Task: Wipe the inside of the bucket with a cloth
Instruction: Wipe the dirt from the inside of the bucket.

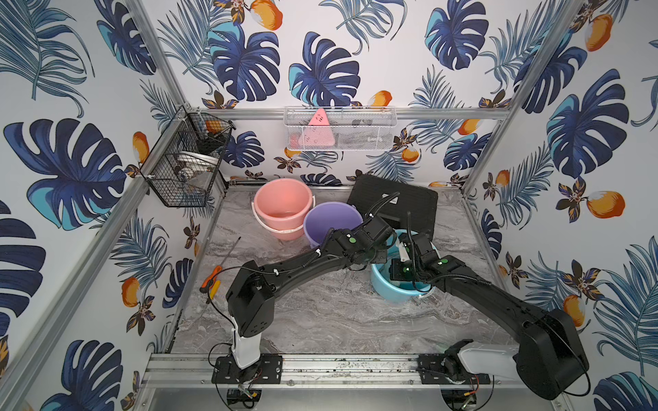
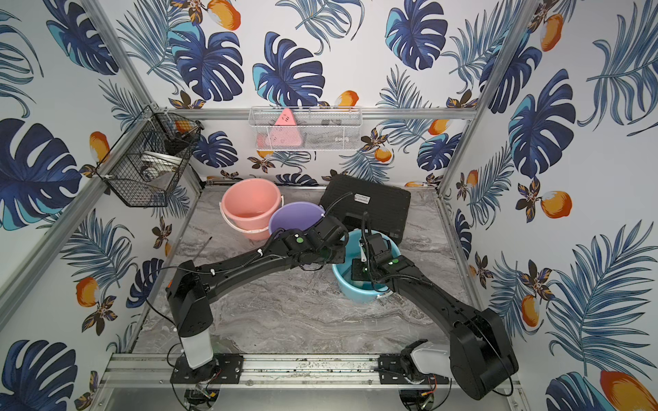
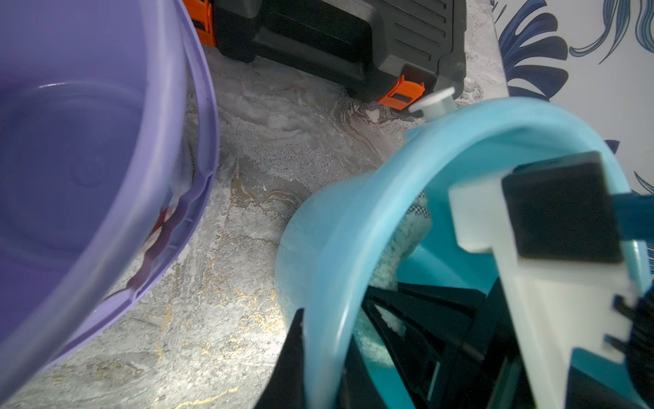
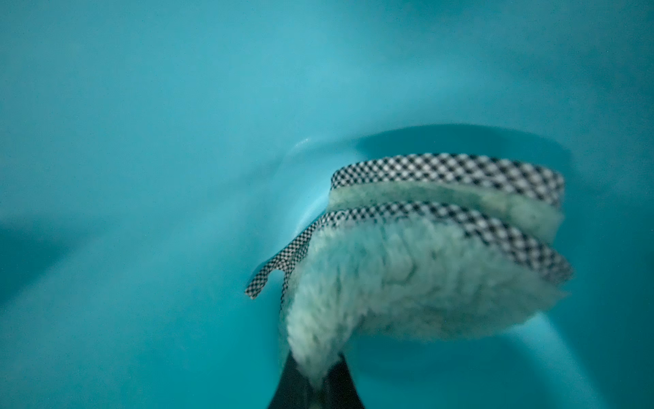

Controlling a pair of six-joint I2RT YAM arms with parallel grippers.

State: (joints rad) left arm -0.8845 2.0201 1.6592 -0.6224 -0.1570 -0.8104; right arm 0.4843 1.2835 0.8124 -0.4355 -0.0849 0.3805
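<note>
1. While your right arm reaches down into the blue bucket, your right pincer is clenched on the cloth, a fluffy pale green rag with checked trim, folded double.
2. You'll find the cloth deep inside that bucket, close against its blue inner wall.
3. Your left pincer is clamped on the bucket's rim, with one finger outside and the padded finger inside.
4. You can see in both top views that the bucket sits on the marble desk, with a purple bucket, a pink bucket and a black case farther back.
</note>
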